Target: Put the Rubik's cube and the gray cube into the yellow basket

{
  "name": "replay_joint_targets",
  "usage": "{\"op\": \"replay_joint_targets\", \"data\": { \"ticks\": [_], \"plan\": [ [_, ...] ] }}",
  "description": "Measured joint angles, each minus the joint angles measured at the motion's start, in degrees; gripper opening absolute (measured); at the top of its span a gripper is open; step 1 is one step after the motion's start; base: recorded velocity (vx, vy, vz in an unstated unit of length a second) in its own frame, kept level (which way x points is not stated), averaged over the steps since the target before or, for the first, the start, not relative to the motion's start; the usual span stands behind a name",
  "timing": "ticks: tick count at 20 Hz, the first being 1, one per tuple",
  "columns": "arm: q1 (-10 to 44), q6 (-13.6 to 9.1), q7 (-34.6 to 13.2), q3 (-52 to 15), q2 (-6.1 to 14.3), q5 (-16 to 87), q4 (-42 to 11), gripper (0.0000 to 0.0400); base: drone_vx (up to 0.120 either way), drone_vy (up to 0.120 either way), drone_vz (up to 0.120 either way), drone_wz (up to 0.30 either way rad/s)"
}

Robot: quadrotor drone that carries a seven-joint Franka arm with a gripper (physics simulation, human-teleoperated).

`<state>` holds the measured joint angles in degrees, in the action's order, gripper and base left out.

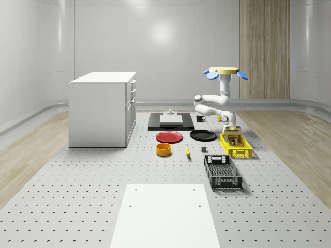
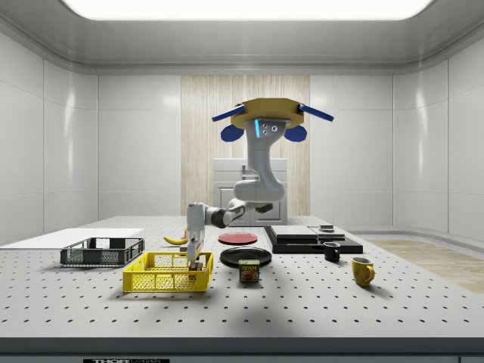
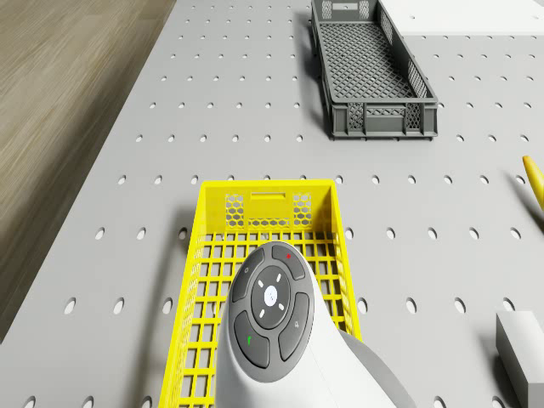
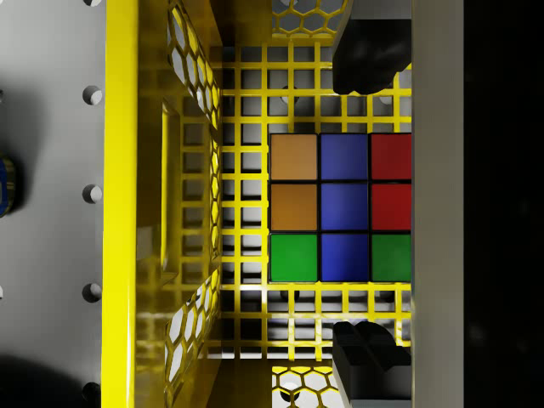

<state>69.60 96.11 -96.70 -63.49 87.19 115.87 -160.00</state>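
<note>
Two fingertips (image 4: pixel 367 53) of my pincer (image 4: pixel 367 204) stand spread, clear of the Rubik's cube (image 4: pixel 340 206), which lies on the yellow basket (image 4: pixel 123 212) floor; I hover over the cube inside that basket.

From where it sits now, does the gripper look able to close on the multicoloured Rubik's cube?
Probably yes. The gripper hangs inside the yellow plastic basket, the Rubik's cube lies between its open black fingers with nothing between, while the drone hovers above.
</note>
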Motion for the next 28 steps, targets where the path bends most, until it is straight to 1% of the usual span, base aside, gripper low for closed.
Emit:
{"op": "replay_joint_targets", "data": {
  "ticks": [4, 10, 13, 19, 22, 25, 28],
  "plan": [
    [-0.6, -1.1, 0.1, -1.9, -0.2, -1.7, -0.9, 0.0399, 0.000, -0.020, 0.120, 0.000],
    [-1.0, -1.9, 0.2, -3.1, -0.4, -2.7, -1.4, 0.0400, 0.000, -0.120, 0.120, 0.000],
    [-1.1, -2.1, 0.2, -3.3, -0.5, -2.9, -1.5, 0.0400, 0.000, -0.120, 0.013, 0.000],
    [-1.3, -2.3, 0.3, -3.4, -0.7, -3.0, -1.6, 0.0400, 0.113, -0.113, 0.000, 0.000],
    [-1.3, -2.4, 0.3, -3.5, -0.8, -2.9, -1.6, 0.0400, 0.120, 0.000, 0.000, 0.000],
    [-1.3, -2.5, 0.4, -3.5, -0.9, -2.9, -1.6, 0.0400, 0.120, -0.107, 0.000, 0.000],
    [-1.4, -2.6, 0.4, -3.5, -1.0, -2.9, -1.6, 0.0400, 0.120, -0.053, 0.000, 0.000]
  ]
}}
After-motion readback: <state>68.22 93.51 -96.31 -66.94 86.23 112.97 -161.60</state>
